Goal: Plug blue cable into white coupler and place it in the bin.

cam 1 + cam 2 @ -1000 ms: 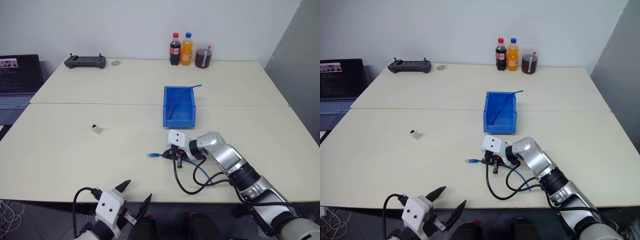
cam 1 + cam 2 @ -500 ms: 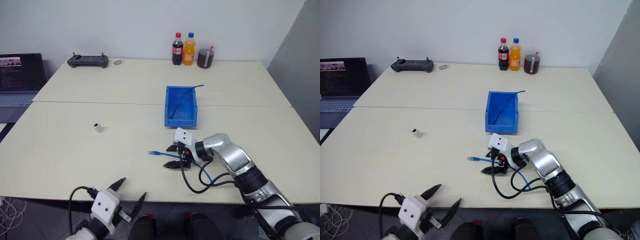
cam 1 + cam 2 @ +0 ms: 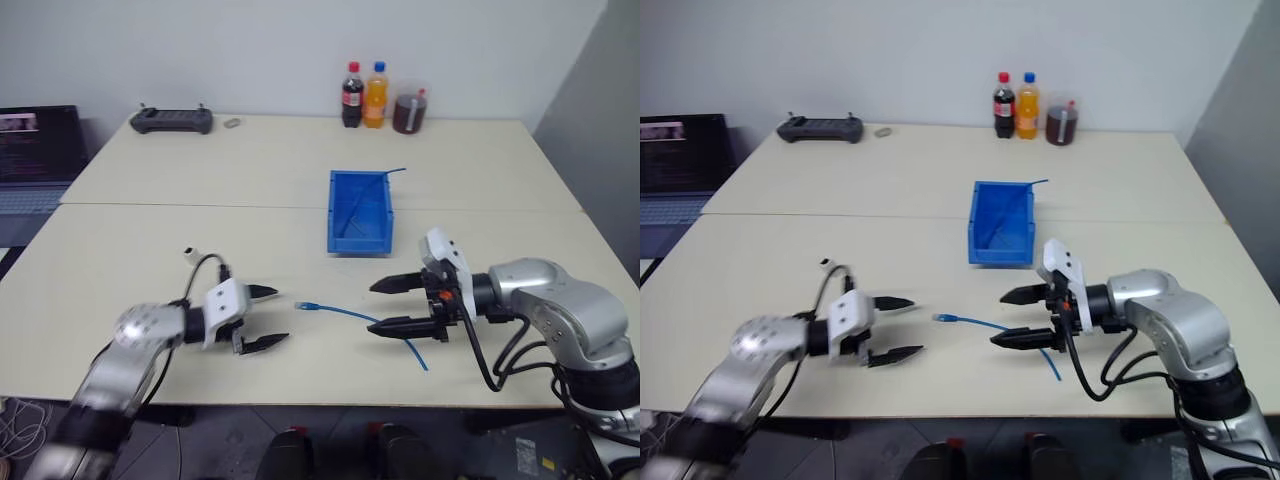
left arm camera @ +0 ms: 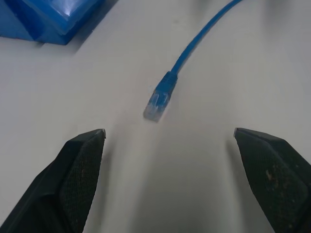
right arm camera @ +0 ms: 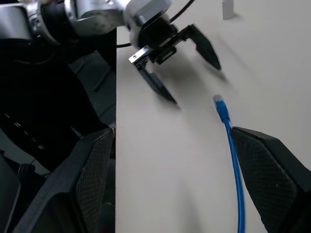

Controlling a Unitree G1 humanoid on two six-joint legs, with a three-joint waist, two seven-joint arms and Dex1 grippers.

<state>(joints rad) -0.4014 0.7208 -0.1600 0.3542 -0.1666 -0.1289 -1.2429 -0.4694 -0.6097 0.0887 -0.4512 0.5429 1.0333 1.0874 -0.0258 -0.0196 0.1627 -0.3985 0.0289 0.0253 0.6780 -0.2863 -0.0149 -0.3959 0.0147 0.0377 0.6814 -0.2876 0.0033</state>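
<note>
The blue cable (image 3: 350, 316) lies loose on the table, its clear plug (image 4: 156, 104) at the left end. My left gripper (image 3: 272, 315) is open just left of the plug and points at it. Open too, my right gripper (image 3: 372, 310) hovers above the cable's middle, facing the left one, with nothing between its fingers. The white coupler (image 3: 189, 253) stands behind my left arm, further left on the table. Beyond the cable, in the middle of the table, sits the bin (image 3: 360, 210).
Two drink bottles (image 3: 377, 98) and a jug of dark drink stand at the table's far edge. A black controller (image 3: 171, 120) lies at the far left, with a laptop (image 3: 38, 145) beyond the left edge. A thin blue wire (image 3: 394, 173) sticks out of the bin's far right corner.
My right gripper opened, let go of the cable, and rose and drew back to the right. My left arm moved forward from the near table edge and reached toward the plug.
</note>
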